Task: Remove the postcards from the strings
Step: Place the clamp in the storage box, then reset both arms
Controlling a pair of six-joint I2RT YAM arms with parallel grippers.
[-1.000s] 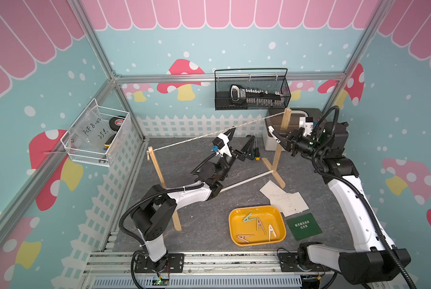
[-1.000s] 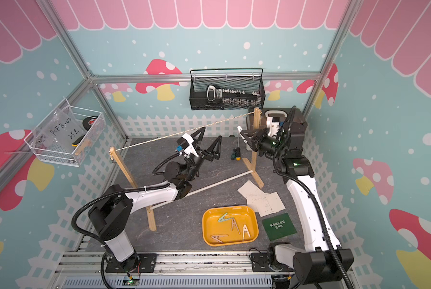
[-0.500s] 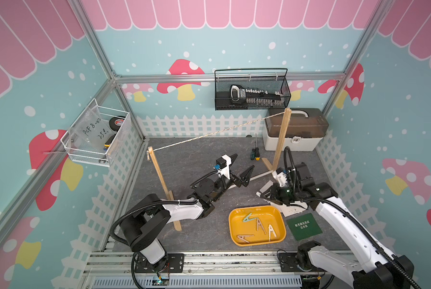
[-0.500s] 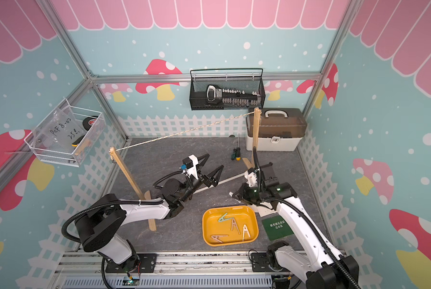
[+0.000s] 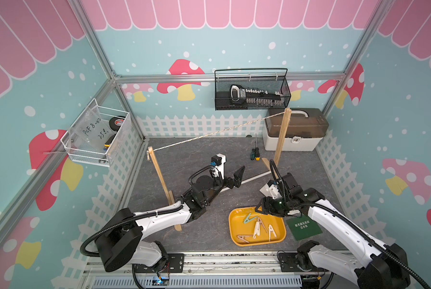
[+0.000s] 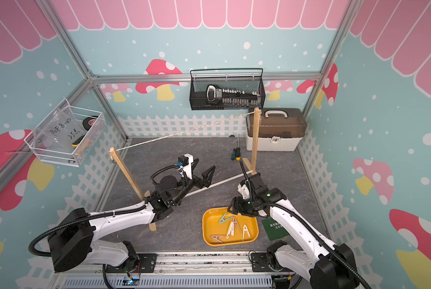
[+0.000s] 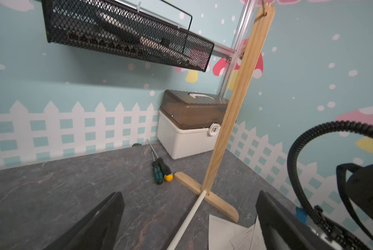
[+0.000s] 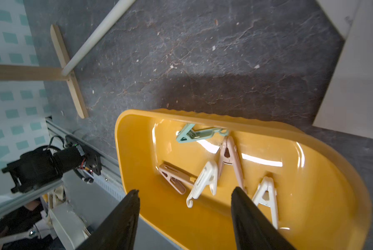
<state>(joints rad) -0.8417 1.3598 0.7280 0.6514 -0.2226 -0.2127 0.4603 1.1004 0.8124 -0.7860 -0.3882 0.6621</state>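
Since a second ago the right arm has dropped from the top of the far post (image 5: 282,135) to the yellow tray (image 5: 232,222). The right gripper (image 8: 184,190) has gone from pinched to released. Its jaws stand apart with nothing between them, directly over the clothespins (image 8: 205,179) lying in the tray. The left gripper (image 7: 190,194) has sunk lower too. It is spread wide and empty, with the white rod (image 7: 185,218) running out beneath and ahead of its jaws.

In both top views the string (image 5: 209,134) runs bare between the posts, well above both pairs of jaws. The postcards (image 7: 226,231) are off it and lie loosely piled on the table just ahead of the left jaws, to one side. A white edge also shows beyond the tray from the right jaws. The dark green card (image 5: 304,228) lies beside the tray, behind the right jaws. How many cards are in the pile cannot be counted.

Dropping a pin in the tray looks like the step just finishing, and the removal itself appears done. The next move probably calls only for lifting the right jaws clear of the tray without knocking its rim, then parking both arms.
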